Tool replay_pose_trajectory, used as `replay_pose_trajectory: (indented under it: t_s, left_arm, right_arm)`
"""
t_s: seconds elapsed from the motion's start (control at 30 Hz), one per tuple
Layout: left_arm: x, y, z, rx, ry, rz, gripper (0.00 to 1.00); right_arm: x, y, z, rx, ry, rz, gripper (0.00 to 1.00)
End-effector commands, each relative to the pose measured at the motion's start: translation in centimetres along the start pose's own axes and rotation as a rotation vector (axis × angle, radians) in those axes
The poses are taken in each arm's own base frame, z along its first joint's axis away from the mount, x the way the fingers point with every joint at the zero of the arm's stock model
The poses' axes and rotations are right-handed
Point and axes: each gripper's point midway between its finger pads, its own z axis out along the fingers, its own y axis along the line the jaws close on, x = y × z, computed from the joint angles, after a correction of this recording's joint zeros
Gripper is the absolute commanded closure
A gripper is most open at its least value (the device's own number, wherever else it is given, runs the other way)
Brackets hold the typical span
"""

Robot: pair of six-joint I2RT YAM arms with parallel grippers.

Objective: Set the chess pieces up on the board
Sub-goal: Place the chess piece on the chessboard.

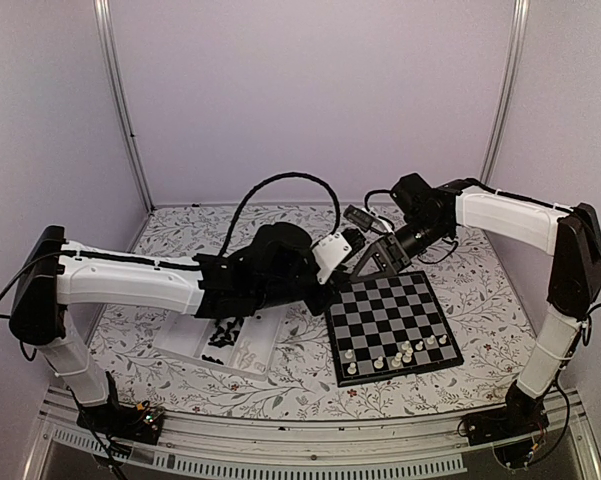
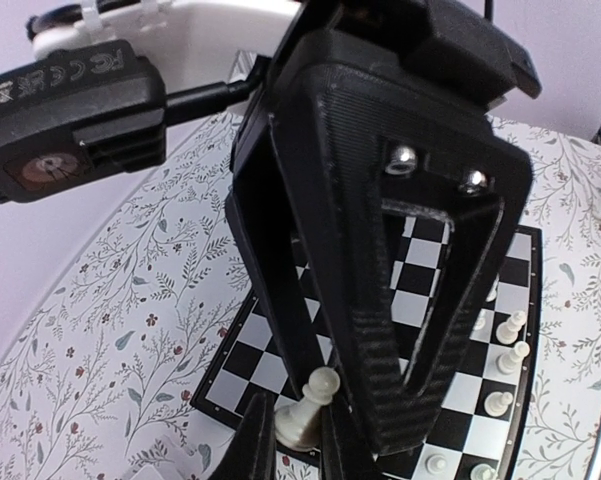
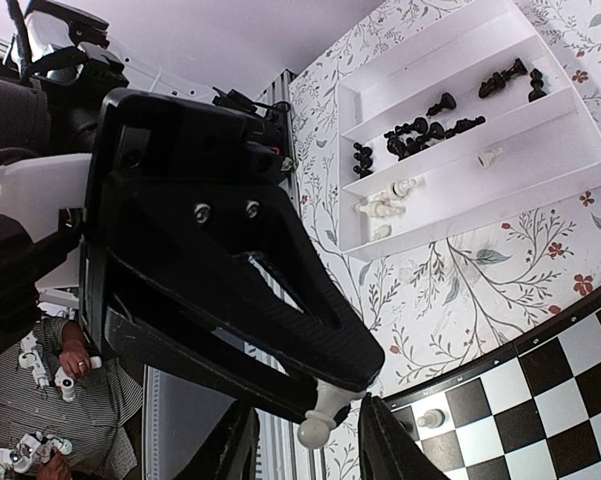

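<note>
Both my arms reach inward and meet over the far-left corner of the board (image 1: pixel 380 305). My left gripper (image 2: pixel 292 442) is clamped on a white piece (image 2: pixel 305 408). My right gripper (image 3: pixel 310 445) stands apart around it. Other chess pieces (image 1: pixel 405 352) line the board's near edge. Bare table (image 1: pixel 205 228) lies beyond, and the tray (image 1: pixel 175 340) is to the left.

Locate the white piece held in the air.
The white piece sits pinched in the left gripper, between the right gripper's fingers, over the board's far left corner, top view.
</note>
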Motion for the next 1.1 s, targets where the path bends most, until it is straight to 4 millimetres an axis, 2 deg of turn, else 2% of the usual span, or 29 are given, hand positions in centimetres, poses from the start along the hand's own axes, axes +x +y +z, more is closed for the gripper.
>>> replay_pose_trajectory:
  t_s: [0.0, 0.3, 0.43, 0.57, 1.07]
  left_arm:
    - [-0.5, -2.1, -0.1, 0.083, -0.018, 0.029, 1.0]
    - [-0.2, -3.0, -0.3, 0.135, -0.022, 0.059, 1.0]
    - [0.1, -2.3, -0.6, 0.098, -0.01, 0.058, 1.0]
    - [0.3, -2.0, -0.8, 0.082, -0.015, 0.055, 1.0]
    - [-0.2, -0.3, -0.4, -0.017, -0.024, 0.046, 1.0]
  right_arm:
    - [-1.7, 0.5, -0.6, -0.018, -0.039, -0.047, 0.64]
    - [-2.0, 0.4, -0.6, -0.038, -0.047, -0.036, 0.65]
    - [-2.1, -0.4, -1.6, -0.014, -0.062, -0.022, 0.62]
    - [-2.3, -0.2, -2.2, -0.016, -0.08, -0.024, 0.6]
    - [-0.9, -0.4, -0.8, -0.047, -0.039, 0.01, 0.58]
